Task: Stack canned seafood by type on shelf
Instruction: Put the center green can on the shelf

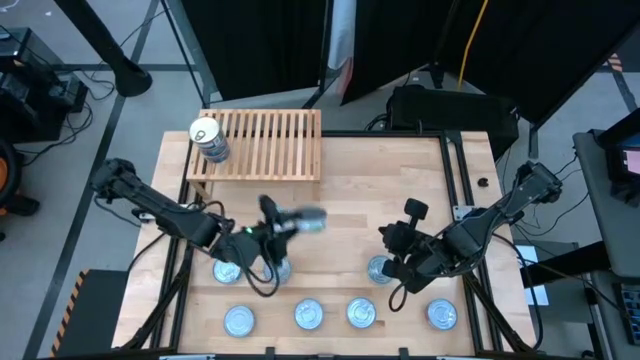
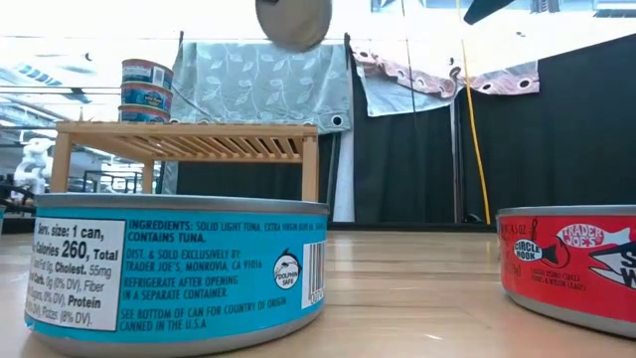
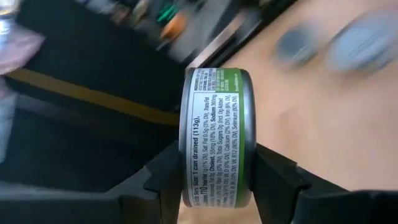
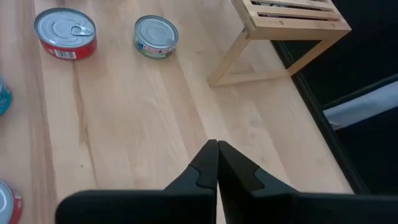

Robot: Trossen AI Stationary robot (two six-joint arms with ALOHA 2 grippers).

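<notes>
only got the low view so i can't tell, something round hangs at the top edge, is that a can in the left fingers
Observer: Yes. The left wrist view shows the left gripper clamped on a green-labelled can, its fingers pressing the can's two flat faces.
Operator: where is it over the table
Observer: In the high view it is above the middle of the table, short of the shelf, not over it.
Operator: and the right arm
Observer: The right gripper is shut and empty, above bare wood on the table's right side.
</notes>
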